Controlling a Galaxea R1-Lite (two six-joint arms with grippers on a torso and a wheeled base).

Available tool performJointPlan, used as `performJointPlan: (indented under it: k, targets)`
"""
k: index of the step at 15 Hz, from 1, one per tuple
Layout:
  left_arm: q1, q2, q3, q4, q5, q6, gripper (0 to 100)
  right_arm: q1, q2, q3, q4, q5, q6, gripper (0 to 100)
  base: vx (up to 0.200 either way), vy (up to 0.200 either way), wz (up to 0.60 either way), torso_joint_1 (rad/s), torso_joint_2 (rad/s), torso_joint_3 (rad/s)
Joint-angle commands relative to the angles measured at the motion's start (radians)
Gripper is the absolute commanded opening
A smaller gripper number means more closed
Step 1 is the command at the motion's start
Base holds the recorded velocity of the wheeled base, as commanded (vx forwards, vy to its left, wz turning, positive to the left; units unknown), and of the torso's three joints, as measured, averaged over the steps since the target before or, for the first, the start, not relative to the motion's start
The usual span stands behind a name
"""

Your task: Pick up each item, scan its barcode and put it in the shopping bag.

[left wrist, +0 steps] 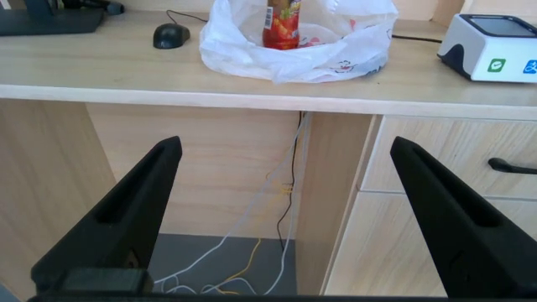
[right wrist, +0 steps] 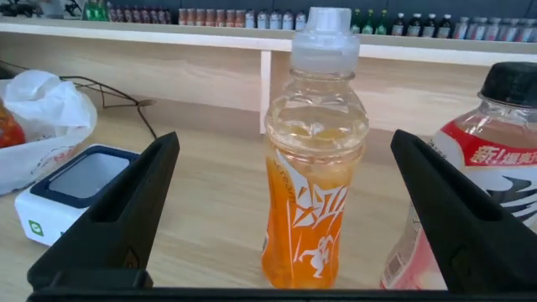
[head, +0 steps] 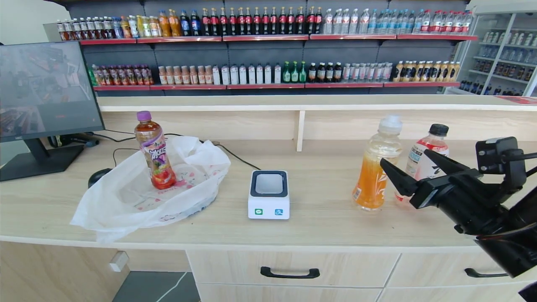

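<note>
A white shopping bag [head: 121, 201] lies open on the left of the counter, and a purple-capped tea bottle [head: 154, 151] stands upright in it. At the counter's middle sits the white barcode scanner [head: 269, 193]. On the right stand an orange drink bottle [head: 373, 167] with a white cap and a black-capped bottle [head: 419, 163] with a red and white label. My right gripper [head: 403, 157] is open, level with both and just short of them; in the right wrist view the orange bottle [right wrist: 315, 168] is centred ahead of its jaws. My left gripper [left wrist: 285, 147] is open, below the counter edge.
A monitor [head: 46, 92] on its stand, a black mouse [head: 98, 176] and cables occupy the counter's far left. A raised shelf with an upright divider [head: 299, 130] runs along the back. Drawers with black handles [head: 289, 273] sit under the counter front.
</note>
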Motion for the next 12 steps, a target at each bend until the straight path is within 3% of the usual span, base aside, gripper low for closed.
performJointPlan:
  k: [1, 5, 12]
  targets:
    - [0.000, 0.000, 0.000, 0.000, 0.000, 0.000, 100, -0.010, 0.031, 0.012, -0.001, -0.004, 0.008, 100, 0.000, 0.000, 0.00, 0.000, 0.00, 0.000]
    - [0.000, 0.000, 0.000, 0.000, 0.000, 0.000, 100, 0.010, 0.049, 0.075, -0.001, -0.071, 0.091, 100, 0.000, 0.000, 0.00, 0.000, 0.00, 0.000]
    - [0.000, 0.000, 0.000, 0.000, 0.000, 0.000, 100, 0.031, 0.163, -0.008, -0.001, -0.070, 0.105, 100, 0.000, 0.000, 0.00, 0.000, 0.00, 0.000]
